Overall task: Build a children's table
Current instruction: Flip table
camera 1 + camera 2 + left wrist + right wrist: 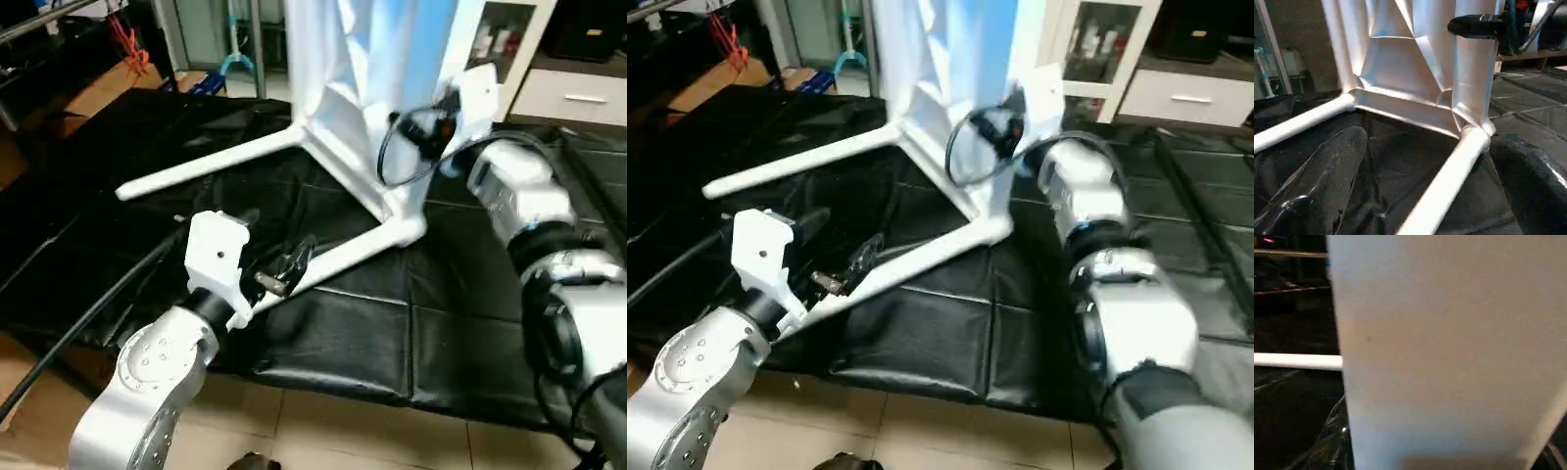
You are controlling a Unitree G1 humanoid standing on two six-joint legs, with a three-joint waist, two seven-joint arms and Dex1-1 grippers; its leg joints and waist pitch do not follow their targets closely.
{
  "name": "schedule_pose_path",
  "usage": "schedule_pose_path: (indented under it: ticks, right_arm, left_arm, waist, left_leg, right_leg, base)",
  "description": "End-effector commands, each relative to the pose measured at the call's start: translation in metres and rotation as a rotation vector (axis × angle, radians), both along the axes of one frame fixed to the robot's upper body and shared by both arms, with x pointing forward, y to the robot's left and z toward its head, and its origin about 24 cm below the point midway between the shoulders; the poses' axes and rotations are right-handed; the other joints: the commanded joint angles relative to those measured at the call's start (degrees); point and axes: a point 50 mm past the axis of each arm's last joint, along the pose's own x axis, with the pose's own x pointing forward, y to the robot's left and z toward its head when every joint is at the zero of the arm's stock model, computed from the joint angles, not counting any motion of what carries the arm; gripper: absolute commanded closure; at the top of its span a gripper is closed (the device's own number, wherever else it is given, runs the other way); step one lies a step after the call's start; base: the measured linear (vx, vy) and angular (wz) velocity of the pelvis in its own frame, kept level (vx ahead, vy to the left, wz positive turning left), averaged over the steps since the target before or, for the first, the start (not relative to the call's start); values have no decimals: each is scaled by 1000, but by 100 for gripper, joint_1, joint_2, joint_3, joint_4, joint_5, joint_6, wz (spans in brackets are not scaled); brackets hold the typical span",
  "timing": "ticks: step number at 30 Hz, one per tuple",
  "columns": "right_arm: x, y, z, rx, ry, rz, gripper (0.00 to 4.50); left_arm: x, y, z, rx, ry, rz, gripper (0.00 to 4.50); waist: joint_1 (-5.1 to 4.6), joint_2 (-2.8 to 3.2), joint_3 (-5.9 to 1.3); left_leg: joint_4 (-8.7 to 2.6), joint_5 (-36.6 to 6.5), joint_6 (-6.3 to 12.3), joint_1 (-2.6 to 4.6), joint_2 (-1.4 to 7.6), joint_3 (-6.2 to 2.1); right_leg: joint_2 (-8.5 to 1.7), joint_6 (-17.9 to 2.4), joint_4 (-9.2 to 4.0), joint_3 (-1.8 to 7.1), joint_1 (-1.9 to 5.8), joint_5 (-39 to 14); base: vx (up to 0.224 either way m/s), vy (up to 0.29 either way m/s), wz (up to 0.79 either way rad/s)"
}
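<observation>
Nearest you, at 7 o'clock in the head view, your silver left forearm (147,392) rises off the tiled floor (333,431) toward the black mat (411,333). Its claw, the left claw (284,269), hangs low over the mat with both black fingers (1327,181) spread wide and nothing between them. It sits just beside the near table leg (343,257), close to that leg's free end; you cannot tell whether a finger touches it.

At 4 o'clock your right forearm (558,294) reaches up and in toward the centre. The right claw (436,122) is up at the edge of the tabletop (343,88), at about 1 o'clock. One of its black fingers (1474,25) lies across the tabletop's upright white edge, and the wrist camera sits hard against a flat white panel. You cannot tell from here whether the claw has actually closed on that edge.

The children's table stands on its side on the mat at 12 o'clock, tabletop upright, ribbed underside facing you. Two legs are seated in its lower corner sockets. The near one runs toward 7 o'clock, and the far leg (206,166) stretches to 9 o'clock. Beyond it, at 2 o'clock, stands a white cabinet (509,39).
</observation>
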Motion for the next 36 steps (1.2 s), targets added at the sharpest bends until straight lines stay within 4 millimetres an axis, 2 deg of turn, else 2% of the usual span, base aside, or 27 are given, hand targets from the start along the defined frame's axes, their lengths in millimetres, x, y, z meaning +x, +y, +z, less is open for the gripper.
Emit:
schedule_pose_path:
  ticks: [1,3,6,7,8,10,12,17,20,22,23,24,28,29,32,33,36]
  right_arm:
    - [0,-19,57,-62,-217,-109,259]
    - [-1,-26,74,-127,-261,-125,259]
    - [-3,-29,88,-183,-295,-131,259]
    - [-3,-29,88,-183,-295,-131,259]
    - [-4,-30,99,-268,-323,-137,259]
    - [-6,-31,110,-356,-357,-137,259]
    - [-8,-30,119,-443,-390,-136,259]
    - [-11,-29,130,-550,-433,-132,258]
    - [-11,-29,132,-563,-437,-135,258]
    - [-11,-29,133,-579,-438,-138,258]
    - [-11,-30,134,-619,-443,-147,258]
    - [-11,-30,135,-642,-447,-151,258]
    - [-13,-33,144,-769,-449,-168,258]
    - [-14,-34,147,-792,-449,-169,258]
    - [-15,-34,153,-848,-438,-160,257]
    - [-16,-34,156,-872,-431,-151,257]
    - [-17,-33,162,-938,-416,-139,257]
  left_arm:
    - [-1,-3,4,6,-15,-16,0]
    - [-1,-5,5,7,-16,-22,0]
    - [-1,-6,5,7,-18,-25,0]
    - [-1,-6,5,7,-18,-25,0]
    - [-1,-6,6,6,-20,-27,0]
    - [0,-7,6,5,-22,-29,0]
    - [0,-8,6,4,-22,-30,0]
    - [0,-9,6,0,-22,-30,0]
    - [0,-10,5,1,-21,-30,0]
    - [0,-10,5,0,-21,-30,0]
    - [0,-10,6,0,-22,-31,0]
    - [0,-10,6,-1,-23,-31,0]
    - [0,-11,6,-2,-25,-36,0]
    - [0,-11,7,-2,-25,-38,0]
    - [-1,-13,7,-3,-28,-46,0]
    - [-1,-13,8,-4,-29,-50,0]
    - [0,-14,8,-4,-32,-53,0]
  waist:
    - [-26,-80,-472]
    - [16,-94,-484]
    - [45,-101,-522]
    - [37,-109,-502]
    - [37,-112,-491]
    - [16,-109,-477]
    - [-11,-134,-454]
    - [-94,-142,-420]
    - [-124,-138,-383]
    - [-125,-107,-357]
    - [-126,-99,-365]
    - [-134,-109,-377]
    - [-148,-113,-381]
    - [-134,-125,-373]
    - [-131,-121,-361]
    - [-148,-128,-354]
    - [-159,-149,-339]
  left_leg:
    - [-380,-911,176,329,476,-203]
    - [-340,-632,343,300,464,-191]
    - [-266,-154,570,259,449,-194]
    - [-264,-178,634,227,447,-194]
    - [-264,-248,645,224,451,-190]
    - [-275,-473,588,234,465,-191]
    - [-282,-710,536,224,470,-186]
    - [-288,-938,519,201,467,-188]
    - [-311,-1250,442,218,473,-193]
    - [-351,-1631,271,262,488,-206]
    - [-365,-1815,125,305,495,-211]
    - [-383,-1862,-4,312,491,-216]
    - [-389,-1927,-63,279,476,-216]
    - [-378,-2055,-72,301,474,-198]
    - [-382,-2204,-120,303,474,-197]
    - [-389,-2286,-158,276,475,-215]
    - [-398,-2402,-187,265,478,-227]
  right_leg:
    - [-260,-1398,-311,157,112,111]
    - [-250,-1409,-279,148,118,380]
    - [-222,-1440,-214,130,106,857]
    - [-230,-1452,-219,125,108,811]
    - [-240,-1449,-227,129,104,734]
    - [-237,-1455,-247,124,97,464]
    - [-258,-1447,-266,133,100,186]
    - [-268,-1401,-301,141,94,-152]
    - [-260,-1340,-341,148,72,-484]
    - [-251,-1262,-376,152,40,-848]
    - [-235,-1206,-383,153,21,-900]
    - [-209,-1157,-360,150,18,-714]
    - [-228,-1104,-354,150,32,-722]
    - [-236,-1073,-381,160,3,-857]
    - [-233,-1022,-394,169,-17,-1022]
    - [-238,-974,-386,167,-7,-1128]
    - [-249,-898,-393,170,-16,-1299]
  base:
    - [0,0,0]
    - [0,0,0]
    - [0,0,0]
    - [0,0,0]
    - [0,0,0]
    - [0,0,0]
    - [0,0,0]
    - [0,0,0]
    - [0,0,0]
    - [0,0,0]
    - [0,0,0]
    - [0,0,0]
    - [0,0,0]
    - [0,0,0]
    - [0,0,0]
    - [0,0,0]
    - [0,0,0]
